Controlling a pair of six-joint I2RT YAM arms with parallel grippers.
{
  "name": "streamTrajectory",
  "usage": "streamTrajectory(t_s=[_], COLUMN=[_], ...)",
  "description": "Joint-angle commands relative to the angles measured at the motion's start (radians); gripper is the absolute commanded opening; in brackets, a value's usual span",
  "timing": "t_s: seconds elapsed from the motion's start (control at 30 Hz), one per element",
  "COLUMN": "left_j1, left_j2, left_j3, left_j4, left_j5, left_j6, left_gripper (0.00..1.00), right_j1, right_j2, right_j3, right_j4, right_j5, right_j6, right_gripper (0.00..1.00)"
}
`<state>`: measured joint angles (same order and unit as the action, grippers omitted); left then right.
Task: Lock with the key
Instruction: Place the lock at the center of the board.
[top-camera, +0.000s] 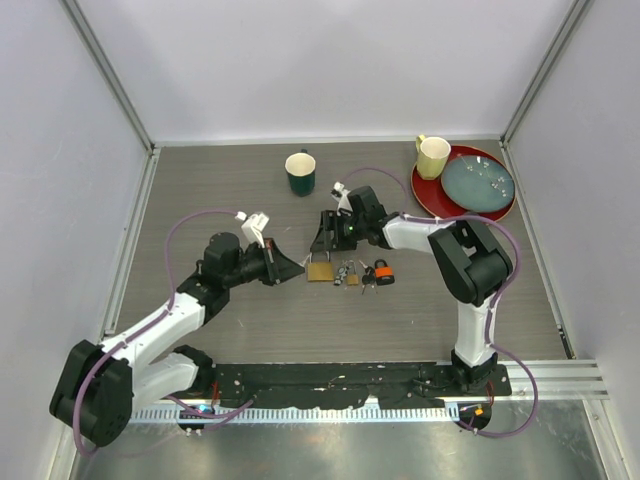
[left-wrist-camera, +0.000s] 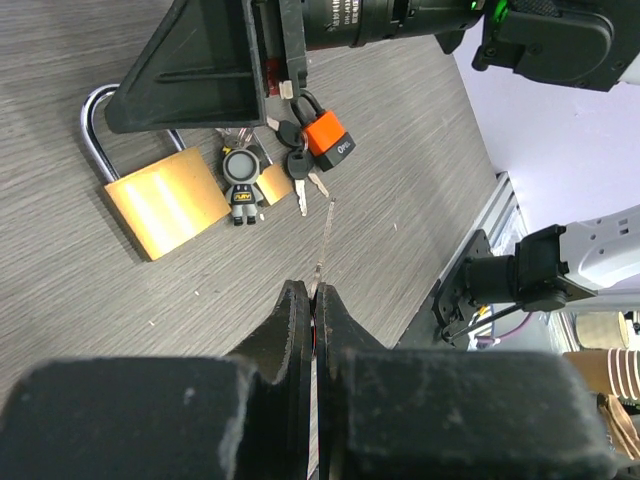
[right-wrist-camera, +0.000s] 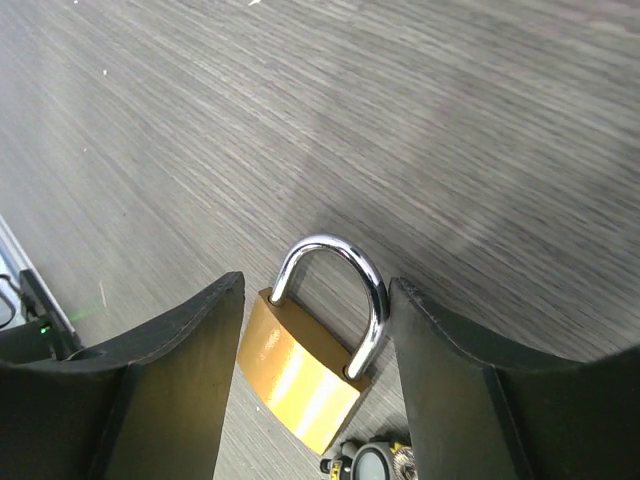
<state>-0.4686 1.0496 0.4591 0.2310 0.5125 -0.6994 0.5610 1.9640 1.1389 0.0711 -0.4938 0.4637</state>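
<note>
A brass padlock (top-camera: 320, 270) with a steel shackle lies flat on the table. It also shows in the left wrist view (left-wrist-camera: 165, 200) and the right wrist view (right-wrist-camera: 300, 375). My right gripper (top-camera: 322, 238) is open, its fingers (right-wrist-camera: 180, 350) on either side of the shackle and the top of the body, close to it. My left gripper (top-camera: 298, 266) is shut on a thin key (left-wrist-camera: 325, 235), seen edge-on, whose blade sticks out past the fingertips (left-wrist-camera: 295, 300). The key tip is just left of the padlock, not touching it.
A key bunch with a small black fob (top-camera: 347, 273) and a small orange padlock (top-camera: 384, 273) lie right of the brass padlock. A dark green mug (top-camera: 300, 172) stands at the back. A yellow cup (top-camera: 432, 156) and a grey-blue plate (top-camera: 478, 180) sit on a red plate (top-camera: 428, 195) at the back right.
</note>
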Motion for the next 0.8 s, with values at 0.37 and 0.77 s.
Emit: streamTrajectory(t_s=[0.37, 0.77], left_j1=[0.007, 0.007], left_j2=[-0.03, 0.004], left_j3=[0.01, 0.015], left_j4=[-0.013, -0.022], left_j5=[-0.023, -0.066], left_j6=[0.018, 0.024], left_gripper=[0.0, 0.0], right_j1=[0.005, 0.005], right_j2=[-0.454, -0.677], right_j3=[-0.128, -0.229], right_j4=[0.071, 0.127], right_j5=[0.271, 0.321], right_j6=[0.004, 0.015], right_gripper=[0.81, 0.89])
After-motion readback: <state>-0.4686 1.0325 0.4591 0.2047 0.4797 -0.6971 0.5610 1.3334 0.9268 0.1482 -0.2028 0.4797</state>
